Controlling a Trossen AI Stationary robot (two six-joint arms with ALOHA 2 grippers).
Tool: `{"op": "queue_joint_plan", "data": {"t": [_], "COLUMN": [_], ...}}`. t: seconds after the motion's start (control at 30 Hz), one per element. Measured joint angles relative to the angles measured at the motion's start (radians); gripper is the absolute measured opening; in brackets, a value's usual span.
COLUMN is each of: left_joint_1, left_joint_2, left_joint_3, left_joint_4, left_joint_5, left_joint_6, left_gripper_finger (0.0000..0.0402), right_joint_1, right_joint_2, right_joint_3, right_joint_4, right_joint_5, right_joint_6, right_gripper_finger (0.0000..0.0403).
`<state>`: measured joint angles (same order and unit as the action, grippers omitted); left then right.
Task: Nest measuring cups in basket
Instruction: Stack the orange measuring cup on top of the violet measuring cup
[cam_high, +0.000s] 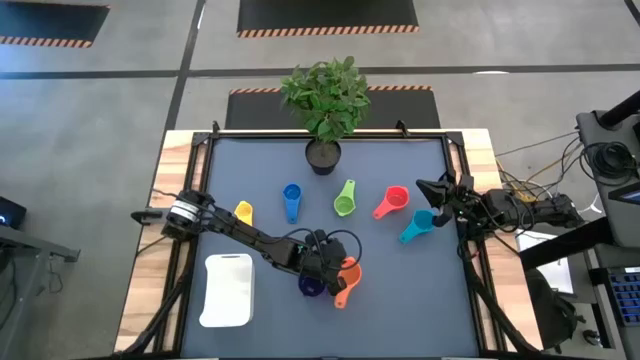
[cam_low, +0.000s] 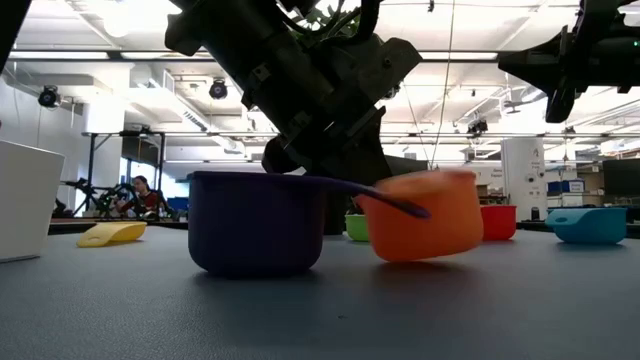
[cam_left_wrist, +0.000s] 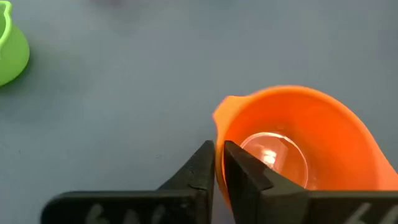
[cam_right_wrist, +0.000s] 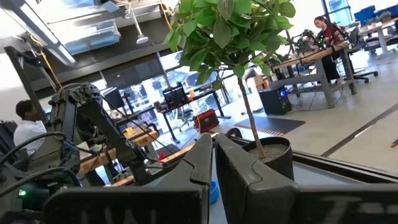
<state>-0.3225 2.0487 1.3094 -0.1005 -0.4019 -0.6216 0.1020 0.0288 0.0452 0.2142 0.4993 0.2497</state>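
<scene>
Overhead view straight down, table-level view across, two wrist views close; orange cup (cam_high: 348, 274) shared by three.

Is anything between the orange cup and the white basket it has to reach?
Yes: the purple cup sits right beside the orange cup, on the side toward the basket. The left claw is shut on the orange cup's rim.

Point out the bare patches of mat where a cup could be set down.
Free: the mat's near right corner, below the teal plastic cup, and the strip between the white rectangular basket and the purple cup. Crowded: the left gripper on the orange cup.
</scene>
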Motion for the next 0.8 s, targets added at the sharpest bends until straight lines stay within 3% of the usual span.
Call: {"op": "queue_joint_plan", "data": {"t": [0.8], "left_joint_1": [0.004], "left_joint_2": [-0.033], "left_joint_3": [-0.001], "left_joint_4": [0.038], "left_joint_5": [-0.045], "left_joint_6": [-0.018], "left_gripper_finger": [0.0], "right_joint_1": [0.0], "right_joint_2": [0.0], "right_joint_3": [0.0], "right_joint_4": [-0.001], "right_joint_5": [0.0], "right_joint_6": [0.0], "right_gripper_finger": [0.0009]}}
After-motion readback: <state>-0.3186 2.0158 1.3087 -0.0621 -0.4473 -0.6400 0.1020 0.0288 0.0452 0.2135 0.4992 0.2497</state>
